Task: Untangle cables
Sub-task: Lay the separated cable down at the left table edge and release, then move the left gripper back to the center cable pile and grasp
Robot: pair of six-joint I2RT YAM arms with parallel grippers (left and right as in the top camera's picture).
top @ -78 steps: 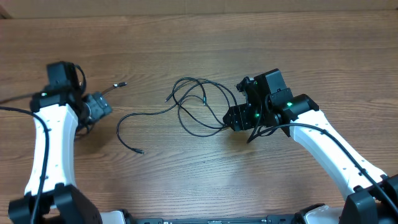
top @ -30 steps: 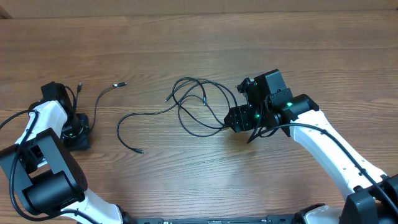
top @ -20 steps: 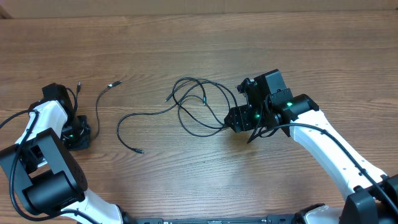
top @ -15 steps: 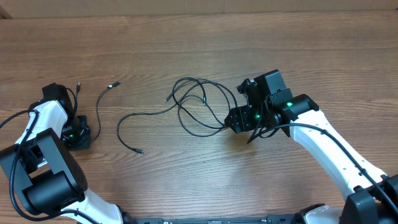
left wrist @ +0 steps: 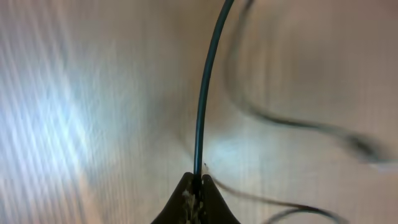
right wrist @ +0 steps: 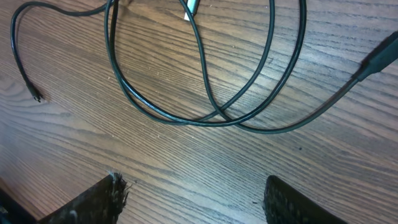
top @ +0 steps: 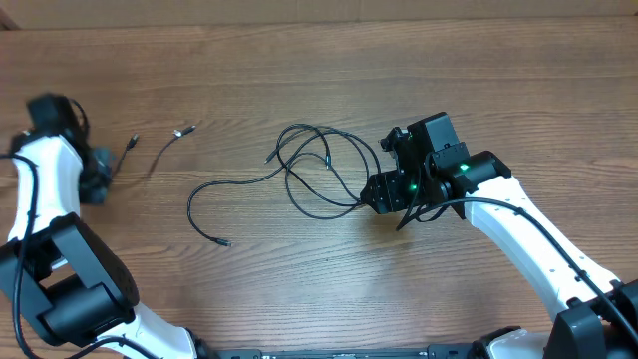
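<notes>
A: Entry one, left gripper (left wrist: pixel 198 180)?
B: Clenched on short cable (left wrist: pixel 203 106). Location: far left of counter (top: pixel 329 299), well apart from tangle (top: pixel 319 170).
A: Entry two, right gripper (right wrist: pixel 196 199)?
B: Spread, empty, hovering over tangle's right side.
A: Handling note?
B: Judged best: draw short cable leftward, slow and low; right gripper stays still, pinning nothing.

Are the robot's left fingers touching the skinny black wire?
Touching. The left wrist view shows the fingers pinched shut on the thin black cable, which runs up from between their tips.
</notes>
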